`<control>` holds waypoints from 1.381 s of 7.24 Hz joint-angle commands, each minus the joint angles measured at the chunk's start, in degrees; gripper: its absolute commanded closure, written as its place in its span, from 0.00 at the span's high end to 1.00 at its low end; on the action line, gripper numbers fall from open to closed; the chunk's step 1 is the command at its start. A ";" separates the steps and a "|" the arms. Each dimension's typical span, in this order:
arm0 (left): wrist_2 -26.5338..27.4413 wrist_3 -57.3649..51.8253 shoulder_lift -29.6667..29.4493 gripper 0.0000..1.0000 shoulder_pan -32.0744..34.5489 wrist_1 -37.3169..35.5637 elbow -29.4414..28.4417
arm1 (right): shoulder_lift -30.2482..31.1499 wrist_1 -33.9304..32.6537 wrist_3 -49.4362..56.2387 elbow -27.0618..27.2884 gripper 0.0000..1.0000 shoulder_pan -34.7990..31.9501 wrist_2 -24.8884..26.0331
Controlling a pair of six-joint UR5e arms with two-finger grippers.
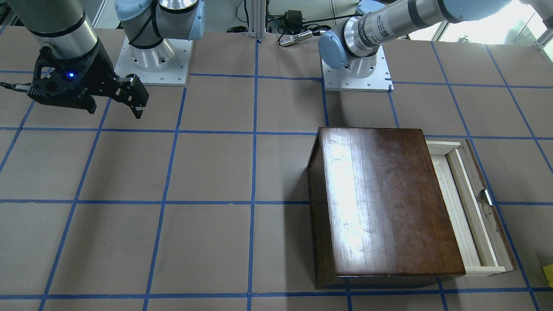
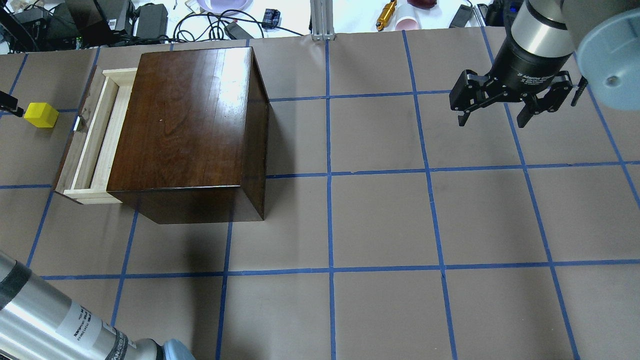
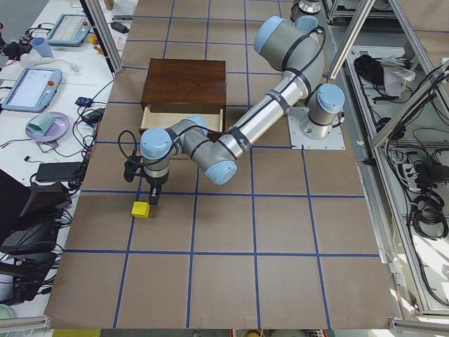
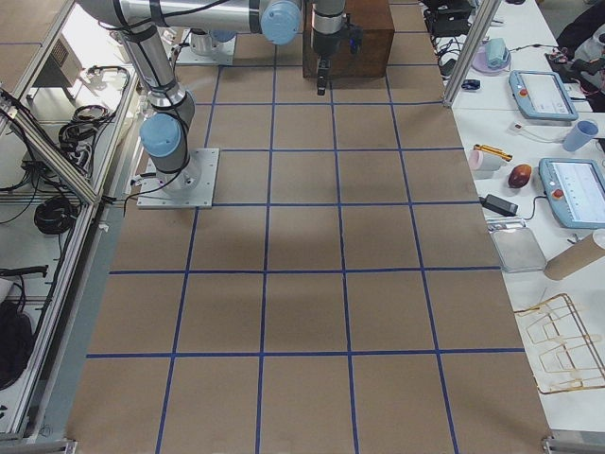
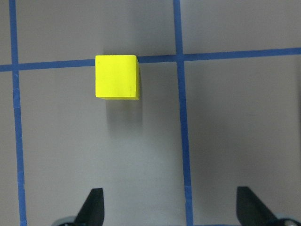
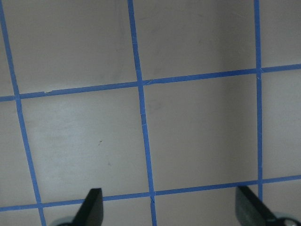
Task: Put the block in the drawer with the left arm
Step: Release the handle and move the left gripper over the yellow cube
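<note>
The yellow block (image 2: 41, 114) sat on the taped table (image 2: 380, 220), on a blue line (image 5: 225, 54) just outside the drawer (image 2: 91, 145), which stood pulled partway out of the dark wooden box (image 2: 185, 120). The left gripper (image 5: 171, 209) hung close beside the block with its fingers spread wide; the block lay ahead of the fingertips, untouched. Across the table, well apart from the box, the right gripper (image 2: 492, 117) hovered above the surface, its fingers likewise spread and gripping nothing.

bright even overhead light, glare on the box top (image 1: 345, 181), soft shadows.
</note>
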State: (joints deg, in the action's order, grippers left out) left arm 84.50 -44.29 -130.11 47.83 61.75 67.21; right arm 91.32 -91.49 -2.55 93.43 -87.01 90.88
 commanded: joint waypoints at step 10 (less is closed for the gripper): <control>-5.93 0.17 -11.82 1.00 0.51 -7.52 -8.41 | 0.00 0.00 0.00 0.00 1.00 0.00 0.00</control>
State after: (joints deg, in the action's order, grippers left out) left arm 78.68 -44.12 -140.98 48.23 54.43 59.74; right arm 91.32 -91.49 -2.55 93.43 -87.01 90.88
